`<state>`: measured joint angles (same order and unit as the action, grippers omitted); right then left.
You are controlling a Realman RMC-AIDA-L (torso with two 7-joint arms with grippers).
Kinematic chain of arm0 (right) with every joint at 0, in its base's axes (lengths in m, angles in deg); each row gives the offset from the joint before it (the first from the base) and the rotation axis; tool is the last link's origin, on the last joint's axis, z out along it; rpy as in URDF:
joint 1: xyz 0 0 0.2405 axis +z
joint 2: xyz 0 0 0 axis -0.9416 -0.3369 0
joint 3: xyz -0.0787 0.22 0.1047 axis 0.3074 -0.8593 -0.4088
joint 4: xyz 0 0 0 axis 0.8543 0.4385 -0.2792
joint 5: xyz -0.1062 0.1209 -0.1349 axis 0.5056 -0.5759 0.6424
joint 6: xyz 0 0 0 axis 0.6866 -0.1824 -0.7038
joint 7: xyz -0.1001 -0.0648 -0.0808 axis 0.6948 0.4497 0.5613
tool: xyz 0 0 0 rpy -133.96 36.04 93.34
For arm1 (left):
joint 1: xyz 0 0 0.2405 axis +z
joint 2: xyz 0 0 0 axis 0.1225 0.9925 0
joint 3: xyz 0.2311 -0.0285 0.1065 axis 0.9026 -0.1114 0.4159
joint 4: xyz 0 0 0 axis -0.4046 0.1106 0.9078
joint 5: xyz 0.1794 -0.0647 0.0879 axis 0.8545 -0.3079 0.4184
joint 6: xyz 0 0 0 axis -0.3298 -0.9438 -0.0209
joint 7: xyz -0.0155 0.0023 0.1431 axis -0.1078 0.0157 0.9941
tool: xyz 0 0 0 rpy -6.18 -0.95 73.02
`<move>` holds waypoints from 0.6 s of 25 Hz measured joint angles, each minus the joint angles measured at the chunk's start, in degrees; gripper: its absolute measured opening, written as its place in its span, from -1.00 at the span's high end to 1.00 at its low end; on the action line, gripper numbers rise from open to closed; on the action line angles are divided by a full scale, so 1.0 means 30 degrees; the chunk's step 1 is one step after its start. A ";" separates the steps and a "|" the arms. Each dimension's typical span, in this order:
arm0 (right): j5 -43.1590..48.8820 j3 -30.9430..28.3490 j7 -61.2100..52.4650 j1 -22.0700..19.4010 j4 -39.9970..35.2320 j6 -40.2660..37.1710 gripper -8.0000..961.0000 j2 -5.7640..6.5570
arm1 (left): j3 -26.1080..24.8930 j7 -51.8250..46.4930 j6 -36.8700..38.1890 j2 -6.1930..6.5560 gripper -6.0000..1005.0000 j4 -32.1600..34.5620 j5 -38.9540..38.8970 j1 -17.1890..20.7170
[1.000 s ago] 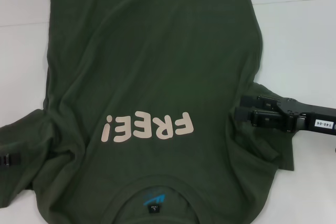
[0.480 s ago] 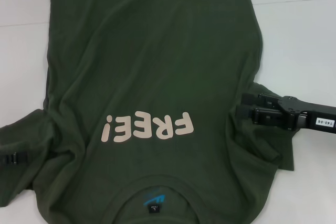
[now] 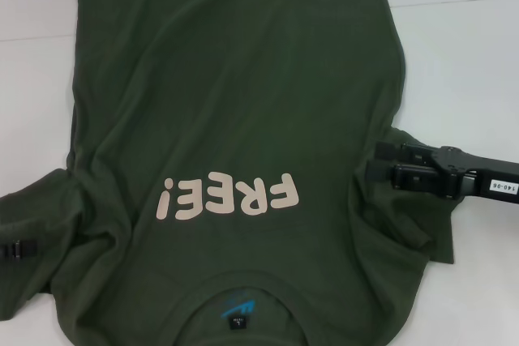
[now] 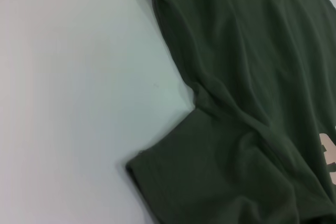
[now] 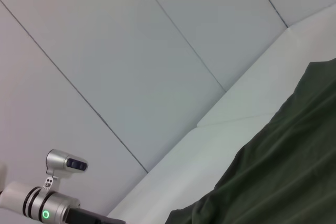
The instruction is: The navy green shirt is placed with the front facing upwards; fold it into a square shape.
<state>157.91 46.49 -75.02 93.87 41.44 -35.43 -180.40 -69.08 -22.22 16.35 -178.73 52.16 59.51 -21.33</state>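
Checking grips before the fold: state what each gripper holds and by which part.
The right gripper sits at the navy green shirt's right sleeve, the left gripper at its left sleeve; whether either actually grips the cloth cannot be told.

Item: navy green shirt, chest showing pale block letters "FREE!", reading upside down from the head view. Small blue logo sitting inside the collar, wording illegible. White sticker on the right arm reading "140-06".
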 joint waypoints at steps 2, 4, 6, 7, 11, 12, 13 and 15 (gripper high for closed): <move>-0.0001 -0.0055 0.0000 0.0000 0.0000 -0.0014 -0.97 0.0004 | 0.0000 -0.0022 -0.0012 -0.0002 -0.85 -0.0001 0.0028 -0.0004; 0.0000 -0.0083 -0.0001 0.0000 0.0001 -0.0019 -0.97 0.0004 | -0.0044 -0.0040 -0.0023 0.0005 -0.85 0.0003 0.0083 -0.0002; 0.0000 -0.0093 0.0000 0.0000 0.0000 -0.0022 -0.97 0.0005 | -0.0084 -0.0063 -0.0033 0.0015 -0.85 0.0026 0.0155 0.0000; -0.0001 -0.0094 -0.0001 0.0000 0.0000 -0.0024 -0.97 0.0005 | -0.0091 -0.0080 -0.0045 0.0016 -0.85 0.0045 0.0196 -0.0001; -0.0001 -0.0094 -0.0001 0.0000 0.0001 -0.0032 -0.97 0.0005 | -0.0040 -0.0149 -0.0083 0.0014 -0.86 0.0117 0.0262 0.0002; -0.0001 -0.0095 -0.0001 0.0000 0.0001 -0.0033 -0.97 0.0005 | -0.0040 -0.0169 -0.0086 0.0011 -0.86 0.0148 0.0283 0.0004; -0.0001 -0.0096 0.0000 0.0000 0.0001 -0.0036 -0.97 0.0005 | -0.0050 -0.0195 -0.0092 0.0010 -0.86 0.0179 0.0335 0.0007; 0.0000 -0.0110 -0.0001 0.0000 0.0001 -0.0038 -0.97 0.0006 | -0.0099 -0.0229 -0.0098 0.0008 -0.86 0.0205 0.0429 0.0005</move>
<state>157.91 46.16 -75.03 93.87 41.44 -35.55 -180.38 -69.37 -22.91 16.06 -178.71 52.78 60.80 -21.31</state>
